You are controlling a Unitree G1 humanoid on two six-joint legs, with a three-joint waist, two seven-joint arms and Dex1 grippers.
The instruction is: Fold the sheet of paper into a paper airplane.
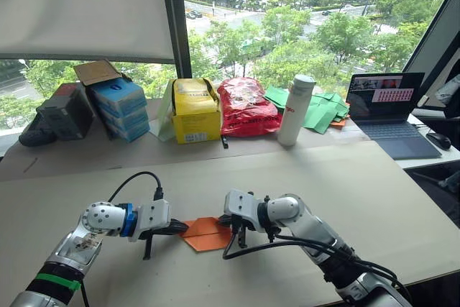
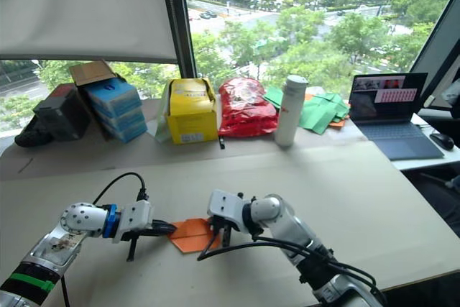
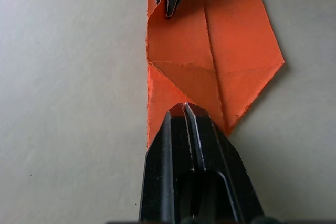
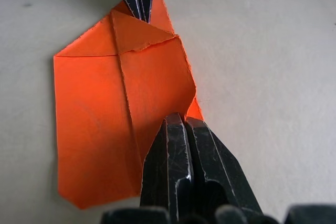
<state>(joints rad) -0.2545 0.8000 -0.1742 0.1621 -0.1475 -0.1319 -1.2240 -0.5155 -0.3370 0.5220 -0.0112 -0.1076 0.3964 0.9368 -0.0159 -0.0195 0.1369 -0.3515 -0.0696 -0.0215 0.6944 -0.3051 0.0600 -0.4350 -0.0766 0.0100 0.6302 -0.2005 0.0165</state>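
Paper (image 3: 210, 66): thin, matt orange, creased, edges slightly rough. Table (image 1: 345, 199): smooth matt beige. Left gripper (image 3: 184, 109) and right gripper (image 4: 181, 119): glossy black plastic fingers, fine scratches. Bag (image 1: 246, 106) at 12 o'clock: crinkled shiny red plastic.

- My head stereo pair looks forward and down at the table (image 1: 374, 199), toward 12 o'clock.
- Both wrist cameras sit close, facing each other across the sheet of paper (image 3: 210, 61).
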